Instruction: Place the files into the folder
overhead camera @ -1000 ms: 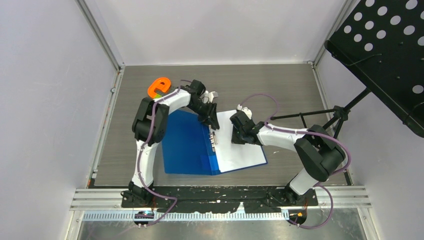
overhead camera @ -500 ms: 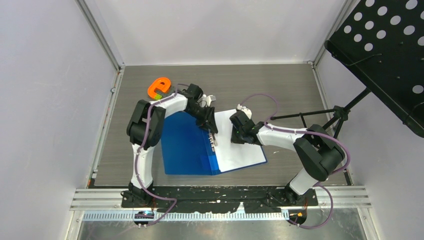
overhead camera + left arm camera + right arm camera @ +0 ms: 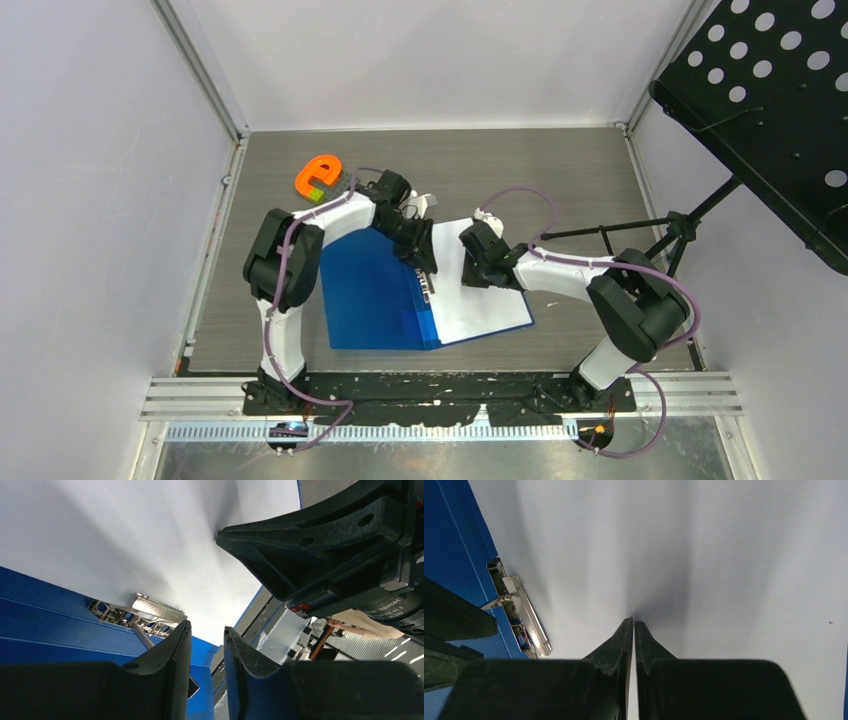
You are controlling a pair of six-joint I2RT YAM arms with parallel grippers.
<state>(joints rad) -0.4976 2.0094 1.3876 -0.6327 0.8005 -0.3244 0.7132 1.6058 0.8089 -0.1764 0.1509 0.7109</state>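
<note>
From above, the blue folder (image 3: 370,290) lies open on the table, with the white files (image 3: 485,305) on its right half. My left gripper (image 3: 425,262) sits at the spine. My right gripper (image 3: 472,275) rests on the sheets just beside it, so 1 arm can work the fastener while the other pins the paper.

At my left wrist, my 2 fingers stand slightly apart above the metal clip (image 3: 150,612), with nothing between them. The clip's lever runs behind 1 finger, and I cannot tell whether they touch.

At my right wrist, my fingers are closed together. Their tips press the files flat a little way from the clip.
</note>
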